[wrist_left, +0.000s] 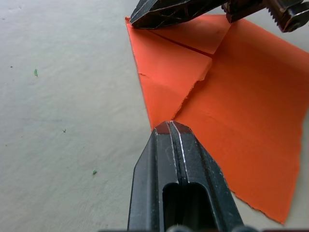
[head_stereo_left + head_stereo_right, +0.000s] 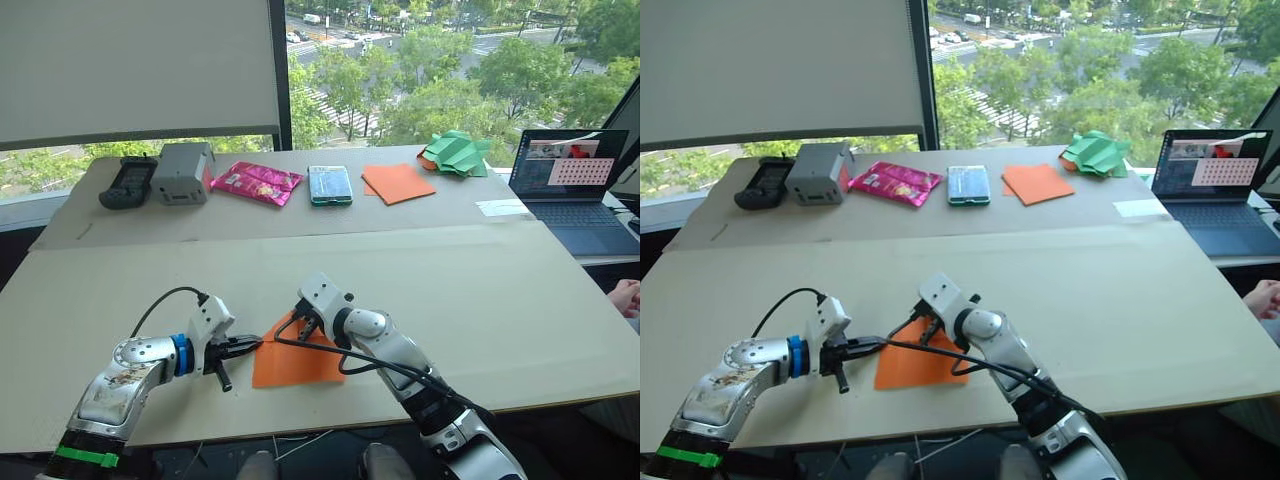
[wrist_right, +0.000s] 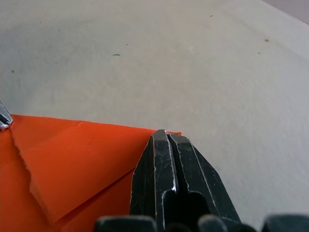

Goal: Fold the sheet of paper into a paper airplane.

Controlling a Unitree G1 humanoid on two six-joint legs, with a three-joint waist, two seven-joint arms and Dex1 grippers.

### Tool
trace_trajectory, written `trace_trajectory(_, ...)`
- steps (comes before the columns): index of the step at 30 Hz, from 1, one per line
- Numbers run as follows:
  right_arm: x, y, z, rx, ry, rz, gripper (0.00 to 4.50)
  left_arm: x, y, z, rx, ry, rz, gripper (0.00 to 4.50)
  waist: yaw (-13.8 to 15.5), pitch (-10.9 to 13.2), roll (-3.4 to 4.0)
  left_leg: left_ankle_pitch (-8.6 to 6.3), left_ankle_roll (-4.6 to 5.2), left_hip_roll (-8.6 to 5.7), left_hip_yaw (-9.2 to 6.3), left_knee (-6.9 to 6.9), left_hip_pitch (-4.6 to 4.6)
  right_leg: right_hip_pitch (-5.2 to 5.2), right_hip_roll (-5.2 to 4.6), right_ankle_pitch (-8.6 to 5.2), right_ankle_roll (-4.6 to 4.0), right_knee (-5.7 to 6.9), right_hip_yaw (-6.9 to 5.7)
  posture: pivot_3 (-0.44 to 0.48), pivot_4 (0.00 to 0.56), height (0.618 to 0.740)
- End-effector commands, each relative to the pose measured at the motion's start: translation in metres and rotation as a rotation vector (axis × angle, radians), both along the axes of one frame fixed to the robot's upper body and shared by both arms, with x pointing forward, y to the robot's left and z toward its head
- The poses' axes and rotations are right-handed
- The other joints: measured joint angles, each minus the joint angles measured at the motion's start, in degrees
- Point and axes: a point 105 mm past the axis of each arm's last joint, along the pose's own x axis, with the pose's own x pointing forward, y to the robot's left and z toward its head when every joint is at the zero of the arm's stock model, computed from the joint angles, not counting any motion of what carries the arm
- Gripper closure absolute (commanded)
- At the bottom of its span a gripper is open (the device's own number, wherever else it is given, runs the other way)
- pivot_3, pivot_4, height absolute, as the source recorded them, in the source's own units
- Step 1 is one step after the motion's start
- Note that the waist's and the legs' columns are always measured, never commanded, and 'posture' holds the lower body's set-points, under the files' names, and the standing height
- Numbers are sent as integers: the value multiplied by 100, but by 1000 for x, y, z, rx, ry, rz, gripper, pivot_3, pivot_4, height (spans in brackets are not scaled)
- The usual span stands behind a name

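The sheet of paper (image 2: 300,365), bright orange with two corners folded in as triangular flaps (image 1: 169,72), lies flat on the near table. My left gripper (image 2: 257,343) is shut, and its tip (image 1: 169,127) rests at the sheet's left edge where one flap's torn edge ends. My right gripper (image 2: 300,326) is shut too. It presses down on the sheet's far corner, with its fingertips (image 3: 166,136) right at the paper's edge. Its dark fingers (image 1: 164,12) also appear in the left wrist view, on the flaps' far end. Nothing shows between either pair of fingers.
On the far table lie a black device (image 2: 128,183), a grey box (image 2: 182,172), a pink packet (image 2: 256,183), a teal pack (image 2: 330,185), smooth orange paper (image 2: 397,183) and a green paper heap (image 2: 460,152). A laptop (image 2: 575,190) is at the right, with a person's hand (image 2: 625,298) at the right edge.
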Motion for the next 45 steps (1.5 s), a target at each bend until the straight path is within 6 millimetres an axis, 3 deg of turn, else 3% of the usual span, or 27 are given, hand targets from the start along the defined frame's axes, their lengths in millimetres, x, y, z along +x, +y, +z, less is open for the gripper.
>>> trace_trajectory(1,-3,-1,-9,-22,32,9,4500,9,-8,41,-81,-97,-16,4476,2,10,-15,0,0,0,0,1,-3,-1,0,0,0,0,0,0,150,706)
trace_trajectory(7,-3,-2,-8,-27,29,7,4500,10,-18,46,-99,-105,-58,4476,-1,12,-21,0,0,-1,-2,1,-5,3,0,0,0,-8,-2,0,150,706)
trace_trajectory(11,-1,-4,-1,-20,9,3,4500,18,-20,10,12,-87,-63,4476,10,11,-24,1,2,-2,-2,1,-3,5,1,0,1,-7,-3,0,150,706)
trace_trajectory(17,-4,-15,17,2,-13,-1,4500,24,-26,-14,38,-72,-87,4476,78,13,-28,2,3,-2,-2,2,-14,3,0,1,1,-10,-4,0,150,706)
trace_trajectory(20,-7,-22,29,27,-25,-8,4500,22,-29,-21,56,-61,-110,4476,137,14,-26,2,2,-3,0,5,-17,3,0,1,1,-11,-3,0,150,706)
trace_trajectory(24,-13,-37,64,123,-58,-34,4500,18,-29,-31,82,-45,-135,4476,173,16,-22,0,0,-2,0,5,-16,2,0,1,1,-12,-3,0,150,706)
trace_trajectory(28,-22,-68,81,149,-64,-85,4500,17,-31,-34,77,-41,-139,4476,190,14,-15,-1,-1,-2,-1,5,-16,7,-1,1,1,-26,-6,0,150,706)
trace_trajectory(30,-28,-83,72,104,-44,-104,4500,18,-32,-33,75,-42,-141,4476,204,12,-18,-1,-2,-3,1,5,-18,14,-4,0,2,-45,-8,0,150,706)
trace_trajectory(35,-51,-118,27,-66,42,-91,4500,18,-35,-33,69,-43,-146,4476,217,12,-12,-2,-4,-12,19,11,-24,13,-27,0,3,-51,-8,0,150,706)
trace_trajectory(41,-71,-124,3,-108,92,-8,4500,19,-35,-32,68,-43,-153,4476,179,29,-35,-3,-6,-13,17,15,-17,12,-28,-1,5,-52,-10,0,150,706)
trace_trajectory(45,-75,-112,-4,-72,114,31,4500,20,-35,-31,69,-44,-155,4476,175,33,-43,-6,-10,-13,16,24,-18,14,-32,-2,5,-60,-13,0,150,706)
